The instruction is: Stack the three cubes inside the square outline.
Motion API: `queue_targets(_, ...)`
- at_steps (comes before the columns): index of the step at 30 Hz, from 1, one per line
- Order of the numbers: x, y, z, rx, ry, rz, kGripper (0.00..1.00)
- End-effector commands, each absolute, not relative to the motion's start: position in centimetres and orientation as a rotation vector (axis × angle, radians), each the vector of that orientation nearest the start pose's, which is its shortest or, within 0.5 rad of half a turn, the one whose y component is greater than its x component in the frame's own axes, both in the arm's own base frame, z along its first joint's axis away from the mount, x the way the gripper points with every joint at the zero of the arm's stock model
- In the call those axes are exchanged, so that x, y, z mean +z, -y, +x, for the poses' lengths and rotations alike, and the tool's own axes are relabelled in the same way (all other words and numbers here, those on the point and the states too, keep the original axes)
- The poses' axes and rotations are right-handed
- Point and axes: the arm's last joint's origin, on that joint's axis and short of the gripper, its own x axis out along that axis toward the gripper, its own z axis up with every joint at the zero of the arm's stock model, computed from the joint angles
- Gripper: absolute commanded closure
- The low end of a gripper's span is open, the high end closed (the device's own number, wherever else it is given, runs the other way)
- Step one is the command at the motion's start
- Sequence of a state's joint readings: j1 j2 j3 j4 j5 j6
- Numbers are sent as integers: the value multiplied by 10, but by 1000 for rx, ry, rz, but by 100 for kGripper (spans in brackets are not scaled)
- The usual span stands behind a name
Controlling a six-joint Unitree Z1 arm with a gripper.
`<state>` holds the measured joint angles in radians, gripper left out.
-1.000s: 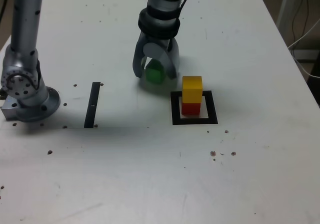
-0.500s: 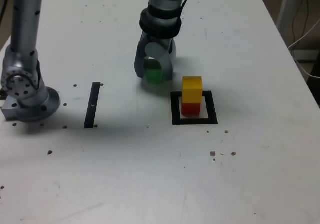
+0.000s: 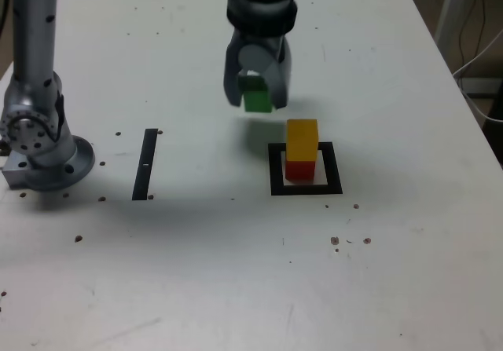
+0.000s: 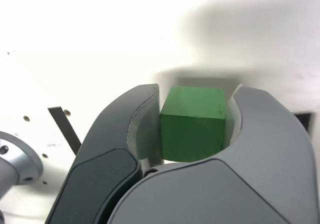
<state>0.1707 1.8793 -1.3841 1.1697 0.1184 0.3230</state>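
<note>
Green cube (image 3: 257,100): between the jaws, raised off the worktop (image 3: 377,265), on the far side of the stack and to its left in the exterior view
End effector (image 3: 257,104): grasping the green cube, one finger on either side
Arm (image 3: 266,5): reaching in over the far part of the worktop, wrist above the cube, fingers pointing down and toward the near side
Yellow cube (image 3: 302,140): on top of the red cube, nearer than the end effector
Red cube (image 3: 300,170): beneath the yellow one, inside the square outline (image 3: 333,169)
Black strip (image 3: 145,165): flat, left of the outline
Arm base (image 3: 50,165): left of the strip
</note>
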Motion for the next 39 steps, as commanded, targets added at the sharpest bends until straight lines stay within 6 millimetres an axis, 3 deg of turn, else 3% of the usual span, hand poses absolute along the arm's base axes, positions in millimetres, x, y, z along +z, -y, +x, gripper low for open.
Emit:
queue_targets(1,279,-54,309,-41,-1668,198,69)
queue_targets(9,317,-27,312,2,-1636,227,69)
queue_targets(17,334,1,318,-41,-1615,210,69)
queue_targets(27,325,29,334,-131,-1637,172,69)
queue_targets(39,307,33,347,-142,-1678,169,69)
